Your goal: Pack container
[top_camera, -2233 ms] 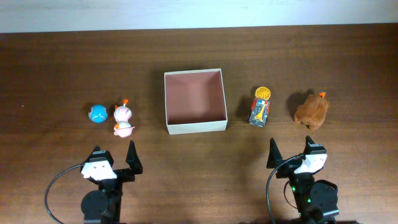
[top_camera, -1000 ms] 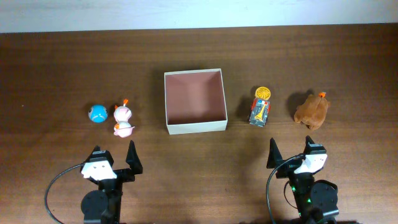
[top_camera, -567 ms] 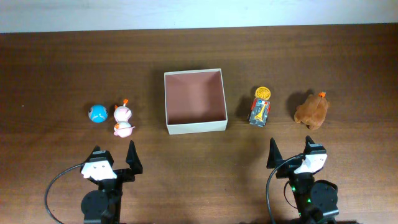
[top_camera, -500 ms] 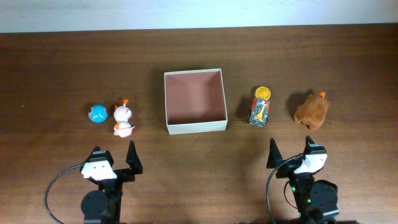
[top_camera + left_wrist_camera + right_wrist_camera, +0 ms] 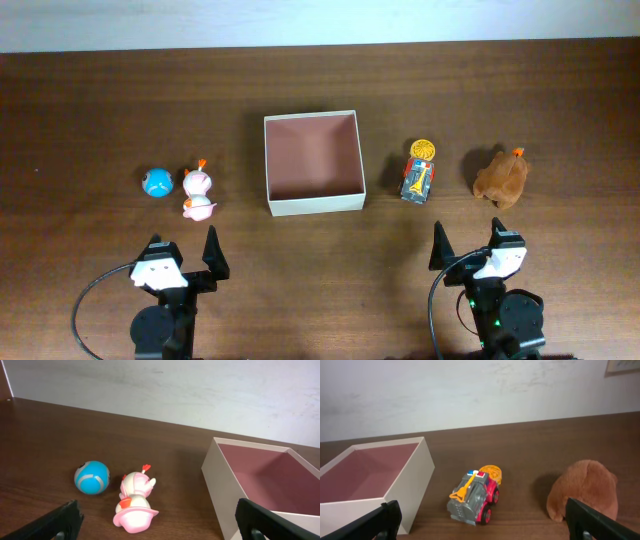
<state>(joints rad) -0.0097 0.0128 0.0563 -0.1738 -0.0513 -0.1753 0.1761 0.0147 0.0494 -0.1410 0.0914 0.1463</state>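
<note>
Nothing is seen to have moved since the earlier overhead views. Both arms are parked at the near edge of the dark brown wooden table (image 5: pixel 90 100), and every toy is placed as it was.

The square shallow cardboard container (image 5: pixel 315 204), cream-walled and reddish-brown inside, is set at the middle of the table and no toy is seen in it, so the packing is judged not yet begun. The step in hand is taken to be a first reach for a toy.

Well to the left of the container, a glossy round blue ball (image 5: pixel 157 183) lies just beside a pink-and-white toy figure (image 5: pixel 198 194), a small plastic piece with an orange tip. The left gripper (image 5: pixel 182 245) is spread wide and holds nothing. The figure, nearer the container, would best be taken first and straight from above, so that the blue ball is not nudged and set rolling.

Just to the right of the container lies a grey-and-red plastic toy truck (image 5: pixel 419 178) with a yellow disc at its far end. A soft brown plush animal (image 5: pixel 502 179) is further right, apart from it. The right gripper (image 5: pixel 467 240) is likewise spread and empty. The toy truck should be pinched across its narrow body — not along its length — and lifted clear of the cream wall before being lowered inside. The brown plush animal is expected to squash under the fingers, so a deep, centred grasp is advised.

The arms are best moved one at a time over the container.
</note>
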